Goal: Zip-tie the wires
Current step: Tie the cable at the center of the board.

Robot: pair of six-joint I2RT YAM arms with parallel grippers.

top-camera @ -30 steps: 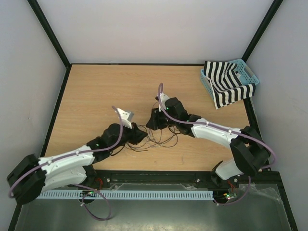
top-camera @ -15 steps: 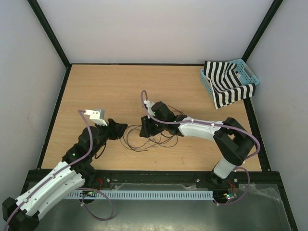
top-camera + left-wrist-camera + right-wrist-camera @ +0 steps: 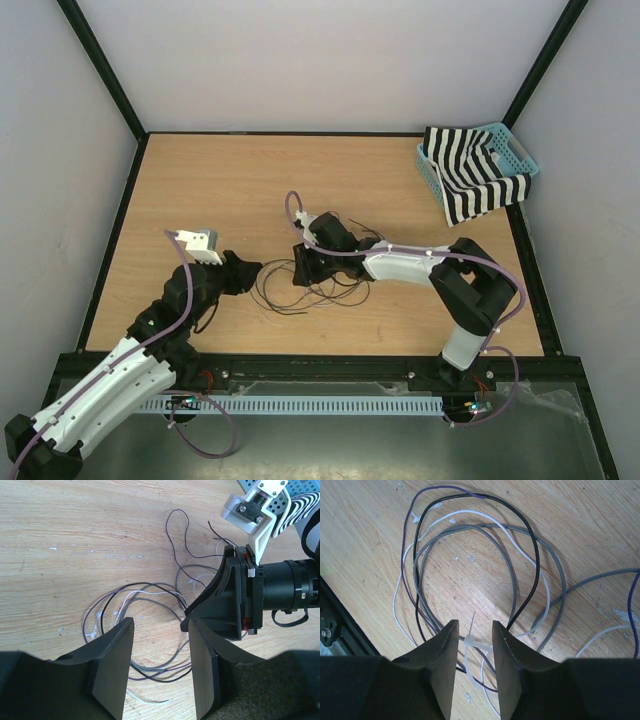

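As the overhead camera looks down, the wires [image 3: 300, 290] lie in loose dark loops on the wooden bench [image 3: 220, 190], somewhat nearer its front edge than its back. The left gripper [image 3: 247, 272] sits just left of the loops. The right gripper [image 3: 303, 266] is low over their far side. A blue basket [image 3: 520, 160] holding a striped cloth [image 3: 470, 185] stands in the far right corner. The zip tie is too small to make out from here.

From the left wrist, the left gripper [image 3: 160, 625] has its jaws partly open with nothing between them. The wires [image 3: 145, 587] show their colours here: black, grey, purple and white strands curling ahead of the gap and under it. The right gripper [image 3: 220, 605] faces this camera, tip down among the strands, its grey wrist camera [image 3: 250, 510] above it.

Only the right wrist shows the zip tie [image 3: 470, 642]. It is whitish and bent into a small loop lying between the fingers. Its thin tail points straight ahead, in line with the fingers, into the big oval of wires [image 3: 535, 545]. The right gripper [image 3: 472, 630] has only a narrow gap between its jaws; whether they pinch the tie I cannot tell.
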